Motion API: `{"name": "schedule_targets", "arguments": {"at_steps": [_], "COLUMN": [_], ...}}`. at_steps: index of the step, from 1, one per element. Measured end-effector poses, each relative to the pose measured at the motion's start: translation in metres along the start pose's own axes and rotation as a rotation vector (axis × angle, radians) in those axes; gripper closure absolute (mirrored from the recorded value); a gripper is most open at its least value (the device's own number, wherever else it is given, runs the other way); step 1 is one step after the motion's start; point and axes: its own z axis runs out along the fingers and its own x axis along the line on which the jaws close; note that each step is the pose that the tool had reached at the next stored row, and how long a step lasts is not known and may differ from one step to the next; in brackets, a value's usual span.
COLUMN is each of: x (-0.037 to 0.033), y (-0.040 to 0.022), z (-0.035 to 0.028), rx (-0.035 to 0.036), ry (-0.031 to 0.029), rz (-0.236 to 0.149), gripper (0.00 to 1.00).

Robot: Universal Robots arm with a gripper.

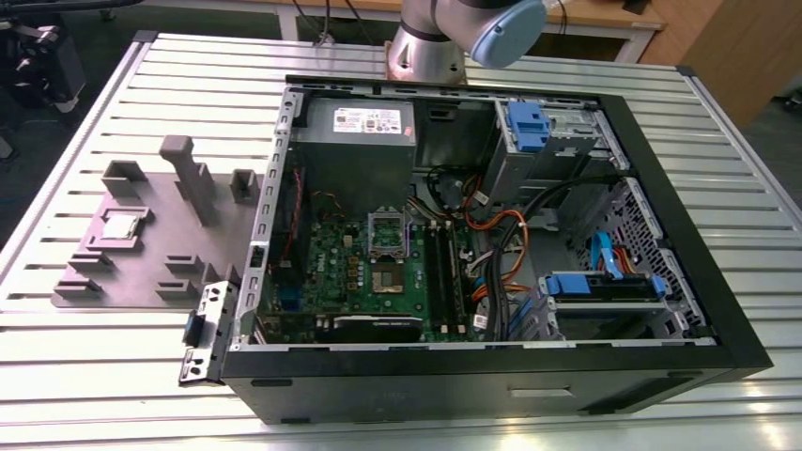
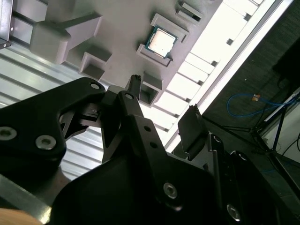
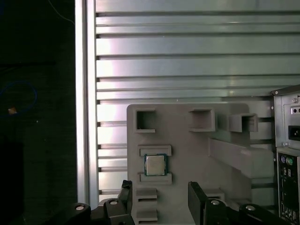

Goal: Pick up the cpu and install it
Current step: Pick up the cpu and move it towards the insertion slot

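The cpu (image 1: pixel 122 225) is a small silver square chip lying flat in a pocket of the grey fixture plate (image 1: pixel 138 272), at the exterior view's left of the open computer case (image 1: pixel 501 376). Both wrist views look down on the cpu (image 3: pixel 155 164) (image 2: pixel 161 41) from well above. My gripper (image 3: pixel 161 197) (image 2: pixel 164 96) hangs open over the plate, high above the chip, its black fingertips (image 3: pixel 197 192) spread wide with nothing between them. Inside the case, the motherboard socket (image 1: pixel 387 274) lies with its silver hinged frame (image 1: pixel 385 228) raised.
The case stands on a slatted aluminium table (image 1: pixel 100 376). A grey power supply (image 1: pixel 357 122), blue drive cages (image 1: pixel 527 127) and orange cables (image 1: pixel 495 235) crowd the case. A tall grey post rises from the fixture plate near the chip. The table edge (image 3: pixel 82 93) runs beside the plate.
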Motion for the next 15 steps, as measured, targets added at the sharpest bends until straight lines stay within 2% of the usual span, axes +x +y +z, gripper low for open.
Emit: {"name": "schedule_targets", "arguments": {"at_steps": [12,15], "x": [0.0002,-0.0007], "y": [-0.0018,-0.0019], "z": [0.0108,0.0144], "rx": [0.0,0.0026], "ry": [0.0,0.0013], "rz": [0.0,-0.004], "gripper": [0.41,0.41]}}
